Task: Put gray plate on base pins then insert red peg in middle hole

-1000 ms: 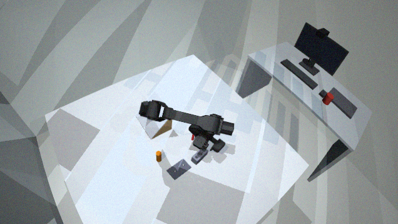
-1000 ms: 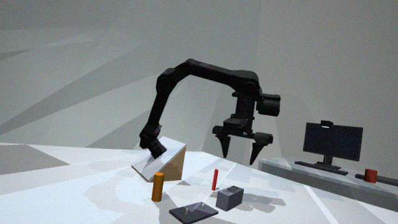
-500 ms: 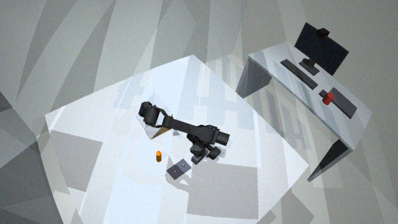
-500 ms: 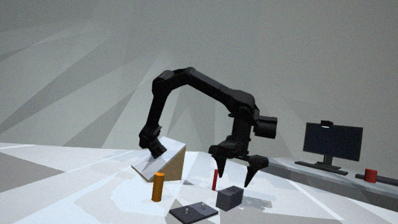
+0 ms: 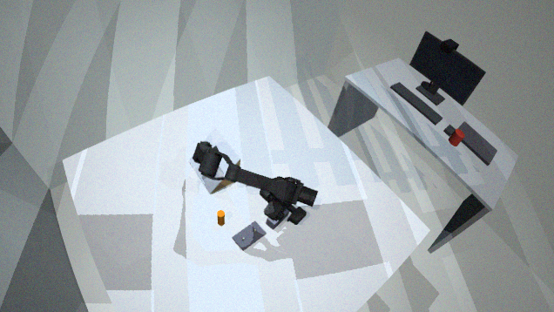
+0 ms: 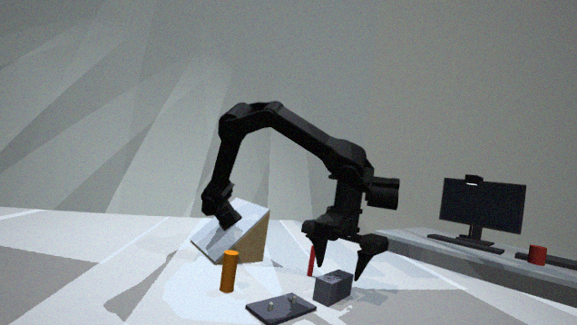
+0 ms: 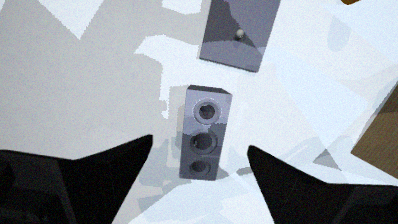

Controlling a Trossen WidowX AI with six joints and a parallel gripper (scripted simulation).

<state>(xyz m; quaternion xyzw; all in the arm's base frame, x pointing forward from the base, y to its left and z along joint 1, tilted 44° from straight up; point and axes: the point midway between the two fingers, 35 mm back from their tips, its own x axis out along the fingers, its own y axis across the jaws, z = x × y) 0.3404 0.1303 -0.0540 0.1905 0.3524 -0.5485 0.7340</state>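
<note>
"Well, what carries everything?"

"The white table (image 5: 131, 139) (image 6: 150, 254) (image 7: 100, 90). Over it the black arm (image 5: 257, 179) (image 6: 299, 136) arches up from its foot, runs out toward four o'clock as seen from the top, then drops its wrist, so the claw (image 5: 287, 213) (image 6: 338, 272) (image 7: 201, 144) points down."

"Anything in its grip?"

"Nothing; its fingers are spread wide."

"And that wedge (image 5: 224, 184) (image 6: 254, 241) (image 7: 382, 135)?"

"White slope, tan side, near the arm's foot. From the top, the flat dark base (image 5: 249, 237) (image 6: 281, 309) (image 7: 235, 50) lies toward five o'clock from it, its two pins bare."

"Where's the gray plate?"

"The gray plate (image 5: 276, 221) (image 6: 326, 290) (image 7: 206, 127) is a thick block on the table, just beside the base, at two o'clock from it in the top view. Three round holes show in its upper face. The claw is over it, with the block between the two fingertips in the wrist view."

"The orange cylinder (image 5: 221, 218) (image 6: 229, 272) (image 7: 351, 1)?"

"Upright, at ten o'clock from the base, seen from the top."

"And the red peg (image 6: 310, 263)?"

"Slim, nearly upright, behind the plate at its eleven o'clock in the exterior view, partly hidden by a finger."
</note>
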